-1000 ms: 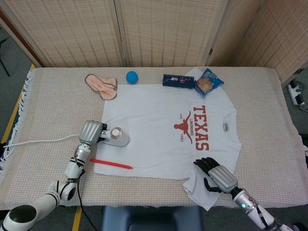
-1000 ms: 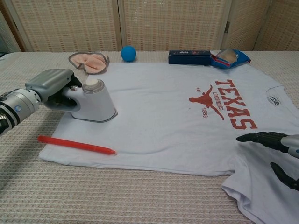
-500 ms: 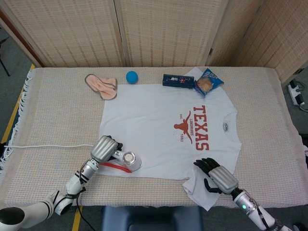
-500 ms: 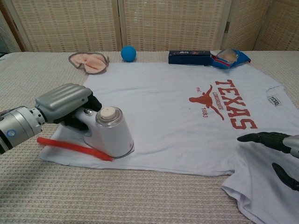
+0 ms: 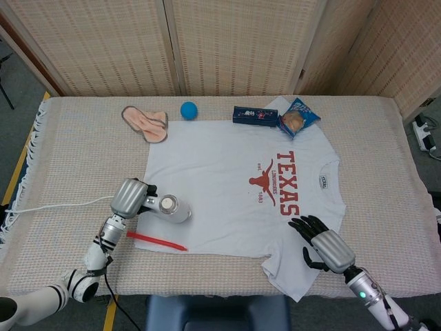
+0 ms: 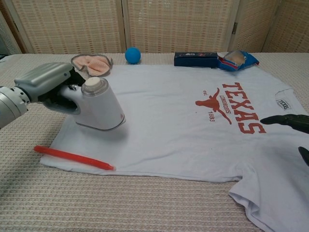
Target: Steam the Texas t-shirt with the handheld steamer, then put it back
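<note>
— Gripping the steamer (image 5: 167,207) with my left hand (image 5: 129,198), over the Texas t-shirt (image 5: 227,179), lower-left part (red pen (image 5: 156,241) lies beside).
— And my right hand (image 5: 325,247)?
— Fingers spread, holding nothing, at the sleeve.

Head view: high, looking steeply down over the whole surface (image 5: 386,138). Chest view: low, close, facing the screen. Both share the shirt (image 5: 234,186).
</note>
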Tool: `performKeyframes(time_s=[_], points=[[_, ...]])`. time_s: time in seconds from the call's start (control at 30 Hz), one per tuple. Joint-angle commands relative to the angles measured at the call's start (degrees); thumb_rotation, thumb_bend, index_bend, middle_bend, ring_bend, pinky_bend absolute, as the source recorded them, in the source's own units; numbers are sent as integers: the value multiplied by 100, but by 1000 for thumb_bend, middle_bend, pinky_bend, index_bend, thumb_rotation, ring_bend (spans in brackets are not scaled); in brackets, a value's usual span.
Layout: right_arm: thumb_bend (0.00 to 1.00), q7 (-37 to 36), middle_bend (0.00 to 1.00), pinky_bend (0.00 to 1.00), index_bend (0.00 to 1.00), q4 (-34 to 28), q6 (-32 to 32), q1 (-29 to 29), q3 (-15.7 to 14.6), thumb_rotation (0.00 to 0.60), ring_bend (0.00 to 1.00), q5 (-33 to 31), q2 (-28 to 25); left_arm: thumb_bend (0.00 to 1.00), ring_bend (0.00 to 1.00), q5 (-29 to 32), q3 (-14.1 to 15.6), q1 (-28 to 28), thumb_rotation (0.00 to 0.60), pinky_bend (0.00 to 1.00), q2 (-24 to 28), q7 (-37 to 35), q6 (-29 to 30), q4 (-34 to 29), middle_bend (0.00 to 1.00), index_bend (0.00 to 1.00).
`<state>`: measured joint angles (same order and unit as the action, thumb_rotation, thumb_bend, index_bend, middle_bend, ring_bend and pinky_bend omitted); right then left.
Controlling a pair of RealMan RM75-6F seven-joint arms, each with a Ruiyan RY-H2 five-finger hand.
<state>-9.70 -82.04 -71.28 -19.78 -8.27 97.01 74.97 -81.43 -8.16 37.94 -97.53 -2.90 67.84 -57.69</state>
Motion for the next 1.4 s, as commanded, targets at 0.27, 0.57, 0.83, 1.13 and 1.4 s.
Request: performKeyframes(time_s=[0.27, 0.57, 0.83, 1.13, 1.4], points=[[706, 288, 46, 0, 0, -466, -560, 288, 156, 389, 0, -46, -572, 367, 782, 1207, -625, -150, 600, 694, -268, -136, -815, 1598, 951, 886], [697, 352, 46, 0, 0, -581, -568, 365, 181, 388, 0, -42, -646, 365, 749, 1734, -993, -81, 600, 688, -558, -263, -1389, 2726, 911, 853], [698, 341, 46, 0, 0, -606, -579, 398, 212, 392, 0, -3, -664, 10, 17, 2066, -1094, -179, 600, 246, -221, 199, -1905, 2151, 43, 0], [697, 277, 46, 0, 0, -589, -657, 468, 240, 393, 0, 28, -681, 0, 0, 2259, -1154, -332, 580, 0, 277, 597, -1797, 1347, 0, 0], [696, 203, 46, 0, 0, -548, -675, 486, 281, 389, 0, 38, -666, 0, 0, 2351, -1145, -437, 353, 0, 431, 550, -1767, 1108, 0, 0]])
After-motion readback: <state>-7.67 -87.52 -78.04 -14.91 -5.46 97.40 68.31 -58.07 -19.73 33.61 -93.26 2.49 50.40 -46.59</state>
